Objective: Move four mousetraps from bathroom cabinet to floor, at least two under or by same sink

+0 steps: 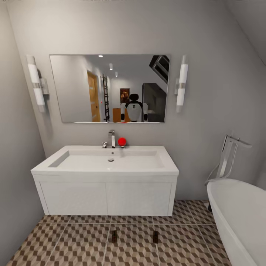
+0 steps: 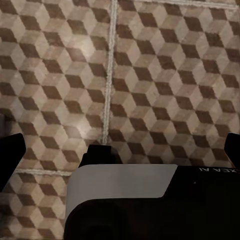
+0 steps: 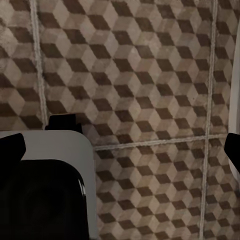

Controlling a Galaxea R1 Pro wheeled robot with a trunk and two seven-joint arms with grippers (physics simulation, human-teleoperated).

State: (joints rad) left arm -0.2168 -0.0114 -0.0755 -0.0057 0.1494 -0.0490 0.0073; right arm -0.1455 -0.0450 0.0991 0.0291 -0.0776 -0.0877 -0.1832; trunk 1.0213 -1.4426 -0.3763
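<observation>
The white sink [image 1: 107, 162] sits on a wall-hung white vanity straight ahead, under a mirror. On the cube-patterned bathroom floor [image 1: 74, 244] in front of it lie two small dark-brown flat rectangles that look like mousetraps: one [image 1: 113, 236] below the vanity's middle, the other [image 1: 155, 236] below its right end. In the left wrist view my left gripper [image 2: 120, 150] hangs above bare tiles, fingers [image 2: 10, 155] spread wide with nothing between them. My right gripper [image 3: 122, 149] is likewise open over the tiles, its fingertips [image 3: 12, 147] at the picture's edges.
A white bathtub [image 1: 240, 214] with a chrome tap [image 1: 229, 159] fills the right side. Grey walls close in on the left and behind. A chrome faucet [image 1: 111, 138] and a red ball [image 1: 122, 141] stand on the sink's back edge. My reflection [image 1: 133, 107] shows in the mirror.
</observation>
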